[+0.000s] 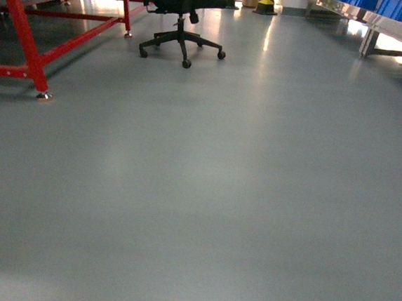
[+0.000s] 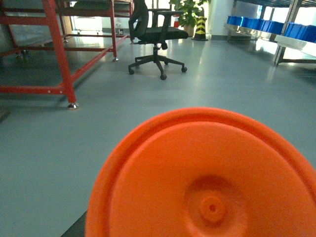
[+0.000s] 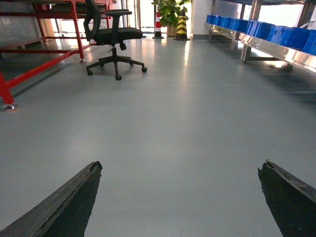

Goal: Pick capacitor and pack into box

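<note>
A wheeled robot faces open grey floor (image 1: 197, 192) in a workshop, with the capacitor visible in the left wrist view but the box not visible in any of its three views. The black office chair (image 1: 179, 15) stands at the far end of the room in the head view; a red steel frame (image 1: 21, 33) lies to the chair's left, and shelving with blue bins (image 3: 269, 30) runs along the wall to the chair's right. A potted plant (image 3: 168, 10) and a striped bollard (image 3: 181, 22) stand beyond the chair.

The right end effector (image 3: 180, 197) is released, its two dark fingers (image 3: 64, 202) spread well apart with only floor between them. The left wrist view is largely filled by a round orange disc (image 2: 207, 177) with a raised rim and a small central boss, very close to the lens; the left end effector is partly closed and grips it.

The capacitor, being round and disc-like, would likely be light and rigid, best pinched across two opposite flat sides. It is already held by the left end effector.
</note>
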